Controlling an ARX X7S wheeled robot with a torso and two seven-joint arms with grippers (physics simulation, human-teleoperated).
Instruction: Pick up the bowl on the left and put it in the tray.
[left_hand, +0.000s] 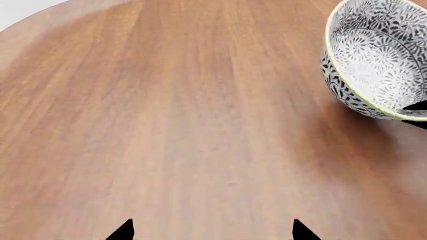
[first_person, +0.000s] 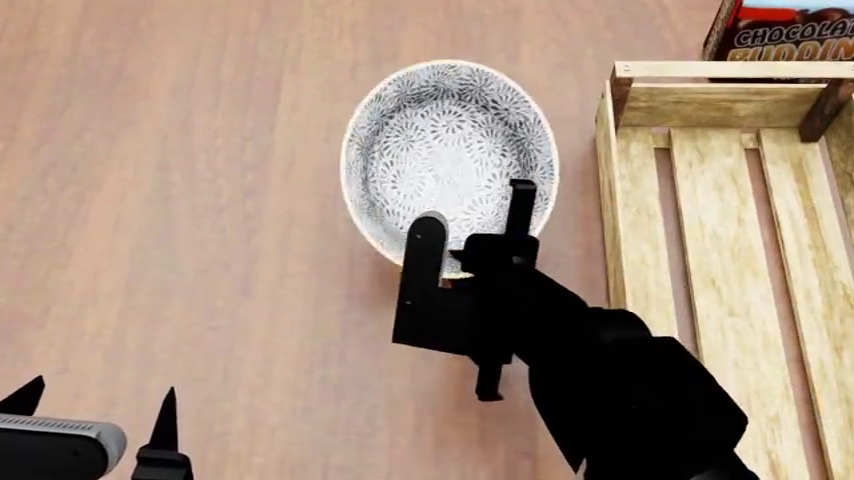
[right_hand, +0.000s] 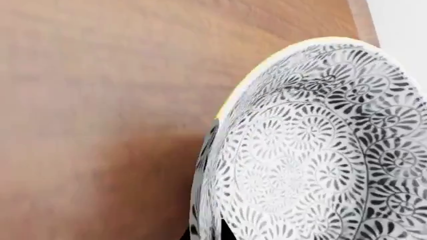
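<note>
The bowl (first_person: 447, 140), white with a fine grey-blue floral pattern, sits in the middle of the head view, just left of the tray (first_person: 609, 190), a light-wood slatted crate. My right gripper (first_person: 474, 212) is shut on the bowl's near rim, one finger inside and one outside. The right wrist view shows the bowl (right_hand: 313, 150) large and tilted, its wall running between the jaws of the right gripper (right_hand: 213, 233). In the left wrist view the bowl (left_hand: 380, 60) leans over a shadow on the table. My left gripper (first_person: 94, 400) is open and holds nothing, low at the near left, well apart from the bowl.
A chocolate pudding box (first_person: 787, 30) stands behind the tray's far end. The round wooden table (left_hand: 167, 125) stretches to the left of the bowl, and its edge (left_hand: 40, 15) shows in the left wrist view.
</note>
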